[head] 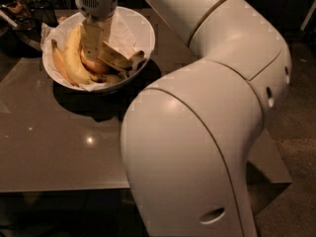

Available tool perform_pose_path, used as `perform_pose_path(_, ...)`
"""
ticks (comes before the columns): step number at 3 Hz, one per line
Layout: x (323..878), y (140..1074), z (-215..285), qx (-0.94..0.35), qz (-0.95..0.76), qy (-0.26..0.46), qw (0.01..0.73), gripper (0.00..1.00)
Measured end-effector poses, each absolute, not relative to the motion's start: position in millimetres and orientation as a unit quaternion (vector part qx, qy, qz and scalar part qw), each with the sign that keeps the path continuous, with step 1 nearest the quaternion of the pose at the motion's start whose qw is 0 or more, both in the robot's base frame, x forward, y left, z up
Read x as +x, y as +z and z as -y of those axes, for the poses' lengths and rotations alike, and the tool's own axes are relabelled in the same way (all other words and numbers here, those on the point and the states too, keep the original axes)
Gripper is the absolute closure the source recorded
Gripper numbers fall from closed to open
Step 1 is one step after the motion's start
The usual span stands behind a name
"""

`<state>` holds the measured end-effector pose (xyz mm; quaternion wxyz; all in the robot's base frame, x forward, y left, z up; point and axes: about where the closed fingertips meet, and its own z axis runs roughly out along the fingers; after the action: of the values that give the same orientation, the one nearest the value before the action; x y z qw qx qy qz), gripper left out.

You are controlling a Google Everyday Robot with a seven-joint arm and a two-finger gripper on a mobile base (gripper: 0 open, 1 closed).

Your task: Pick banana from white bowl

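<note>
Bowl [144, 36] far left on table [59, 152]; pincer [91, 52] down inside bowl; banana [116, 58] just right of pincer.

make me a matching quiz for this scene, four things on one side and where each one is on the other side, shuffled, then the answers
Things:
1 hand
2 banana
3 white bowl
4 table

Places:
a under the bowl, bearing it
b reaching down into the bowl
c lying in the bowl, dark tip toward the right rim
d standing on the table, lined with paper

Pairs: 1-b, 2-c, 3-d, 4-a
</note>
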<state>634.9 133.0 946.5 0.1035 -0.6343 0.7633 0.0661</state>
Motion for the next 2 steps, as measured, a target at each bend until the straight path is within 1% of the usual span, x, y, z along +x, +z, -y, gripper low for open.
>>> perform_pose_path(2, 635.7, 946.6, -134.0, -0.634, -0.763, 0.066, 0.106, 0.91)
